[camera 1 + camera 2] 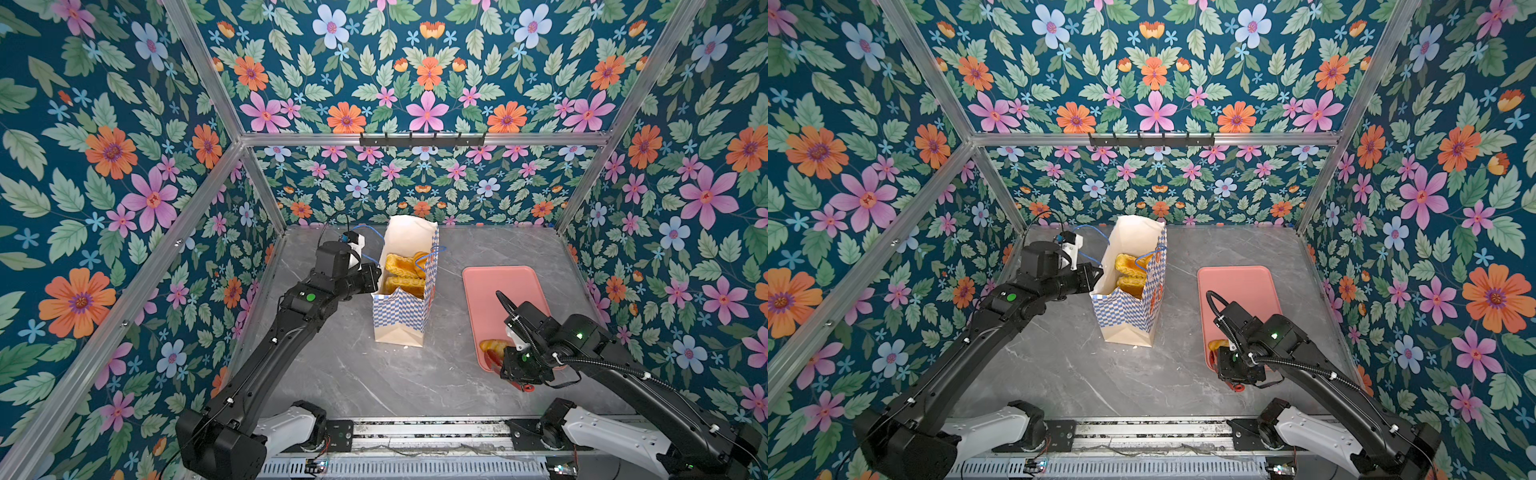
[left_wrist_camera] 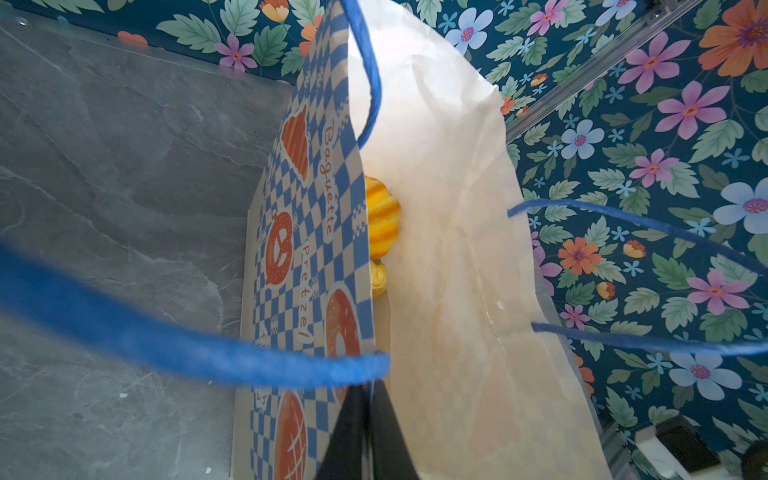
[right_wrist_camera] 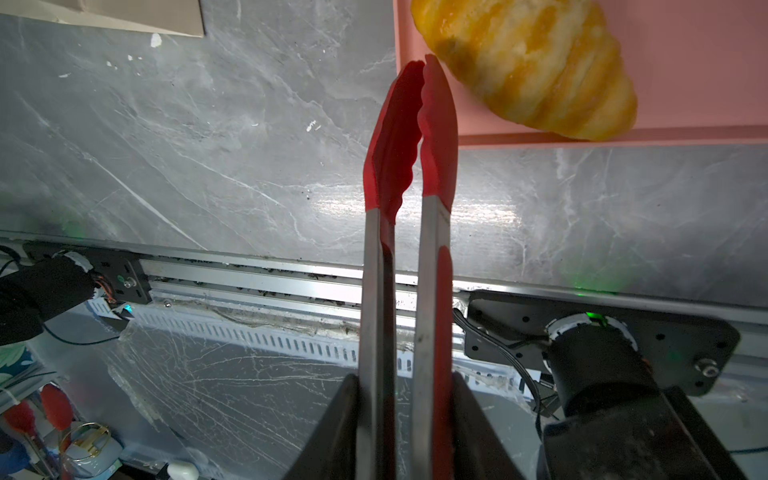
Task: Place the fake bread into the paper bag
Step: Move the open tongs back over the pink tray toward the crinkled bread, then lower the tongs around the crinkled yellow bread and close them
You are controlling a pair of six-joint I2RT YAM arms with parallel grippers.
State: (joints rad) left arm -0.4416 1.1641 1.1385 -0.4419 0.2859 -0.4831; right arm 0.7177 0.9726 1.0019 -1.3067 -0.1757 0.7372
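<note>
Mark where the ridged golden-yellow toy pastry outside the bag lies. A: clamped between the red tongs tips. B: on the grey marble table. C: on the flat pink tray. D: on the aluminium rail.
C: the ridged golden-yellow toy pastry rests on the flat pink tray near its edge, while the red-tipped metal tongs in the right hand are closed empty beside it.

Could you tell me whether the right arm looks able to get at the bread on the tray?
Probably yes: the tongs in the right gripper hang right beside the bread on the tray, nothing between; their tips are together, so they must open first.
</note>
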